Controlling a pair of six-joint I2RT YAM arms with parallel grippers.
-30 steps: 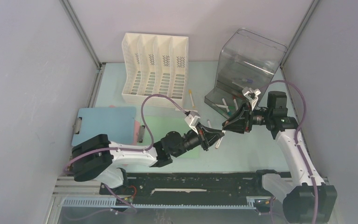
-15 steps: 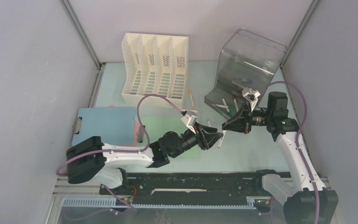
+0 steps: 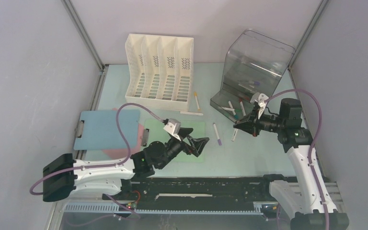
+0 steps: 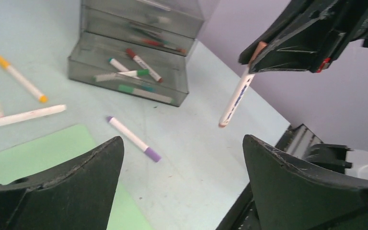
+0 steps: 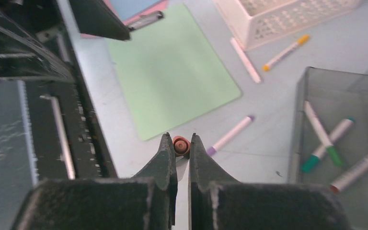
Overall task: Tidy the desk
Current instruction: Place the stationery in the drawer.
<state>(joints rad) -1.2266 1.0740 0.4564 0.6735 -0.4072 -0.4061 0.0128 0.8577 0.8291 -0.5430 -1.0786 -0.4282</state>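
Note:
The desk (image 3: pixel 263 153) is a pale mint tabletop. My right gripper (image 3: pixel 237 125) hovers above its right half, shut on a white marker (image 3: pixel 233 135) with a salmon cap; the marker hangs down from the jaws. In the right wrist view the gripper (image 5: pixel 181 140) pinches the marker's cap end (image 5: pixel 181 145). My left gripper (image 3: pixel 199 143) stands wide open over the right edge of the green sheet (image 3: pixel 172 132), holding nothing. Seen from the left wrist, the gripper (image 4: pixel 182 141) faces the hanging marker (image 4: pixel 237 96), well apart from it.
A purple-capped marker (image 3: pixel 216 133) lies on the desk between the grippers. A yellow-tipped marker (image 3: pixel 196 98) and a white pen (image 3: pixel 191 113) lie by the white file rack (image 3: pixel 159 72). The smoky bin (image 3: pixel 254 72) holds several markers. A blue clipboard (image 3: pixel 108 128) sits at left.
My left gripper let go of the marker, opened wide and drew back left toward its base. My right gripper shut on the marker and now holds it alone, shifted slightly right.

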